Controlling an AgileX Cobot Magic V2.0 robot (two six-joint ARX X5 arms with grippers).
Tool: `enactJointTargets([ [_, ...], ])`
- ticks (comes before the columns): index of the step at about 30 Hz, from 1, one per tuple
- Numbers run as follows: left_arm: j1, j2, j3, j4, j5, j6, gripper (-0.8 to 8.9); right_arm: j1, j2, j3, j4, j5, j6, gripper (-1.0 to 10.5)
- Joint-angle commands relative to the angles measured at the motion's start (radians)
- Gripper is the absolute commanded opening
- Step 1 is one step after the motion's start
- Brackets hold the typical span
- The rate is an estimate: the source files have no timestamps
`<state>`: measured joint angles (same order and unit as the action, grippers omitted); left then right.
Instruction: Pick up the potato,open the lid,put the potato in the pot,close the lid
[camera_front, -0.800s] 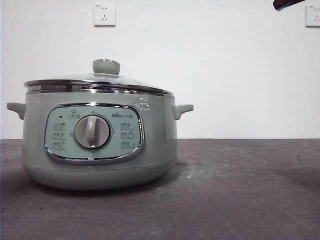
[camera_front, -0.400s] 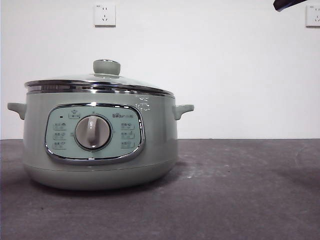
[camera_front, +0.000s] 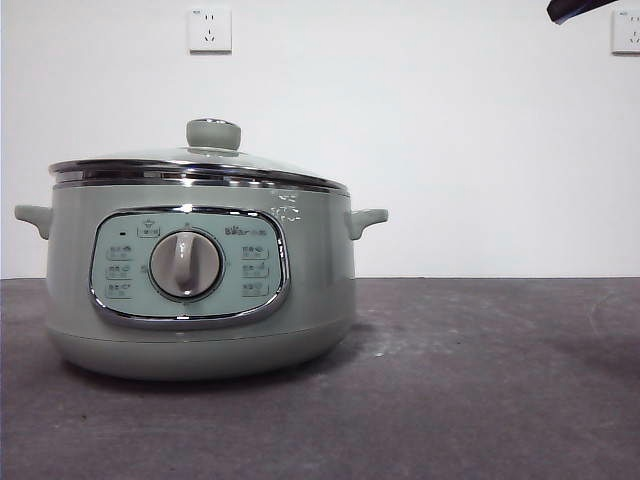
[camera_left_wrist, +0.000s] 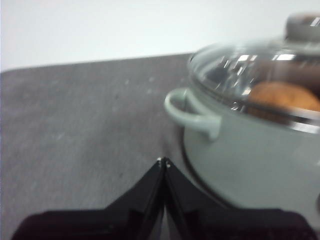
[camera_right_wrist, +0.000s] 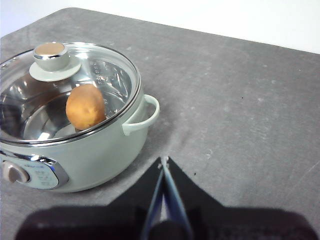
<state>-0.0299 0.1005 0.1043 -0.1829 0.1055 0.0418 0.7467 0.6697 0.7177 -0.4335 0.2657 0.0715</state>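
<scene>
Since the potato (camera_right_wrist: 85, 106) is seen under the seated lid (camera_right_wrist: 70, 90) in the pot (camera_right_wrist: 95, 150), both empty, closed grippers, left gripper (camera_left_wrist: 163, 161) and right gripper (camera_right_wrist: 164, 160), are best kept clear.

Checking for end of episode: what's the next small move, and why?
Probably none beyond keeping both arms clear. The potato already lies inside the pot, the lid sits on its rim, and the left gripper and right gripper are shut, empty, beside it.

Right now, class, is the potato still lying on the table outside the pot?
No: the potato sits inside the pot, under the closed lid.
</scene>
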Motion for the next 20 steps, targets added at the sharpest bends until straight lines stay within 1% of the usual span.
enactJointTargets([
  [1, 0.020, -0.032, -0.041, 0.010, 0.005, 0.003, -0.03, 0.000, -0.003, -0.005, 0.005, 0.002, 0.010, 0.0],
  [8, 0.026, -0.080, -0.098, 0.009, 0.002, 0.004, -0.03, 0.000, -0.003, -0.005, 0.005, 0.002, 0.010, 0.0],
  [20, 0.026, -0.099, -0.101, 0.005, 0.001, 0.004, -0.03, 0.000, -0.003, -0.005, 0.005, 0.002, 0.010, 0.0],
])
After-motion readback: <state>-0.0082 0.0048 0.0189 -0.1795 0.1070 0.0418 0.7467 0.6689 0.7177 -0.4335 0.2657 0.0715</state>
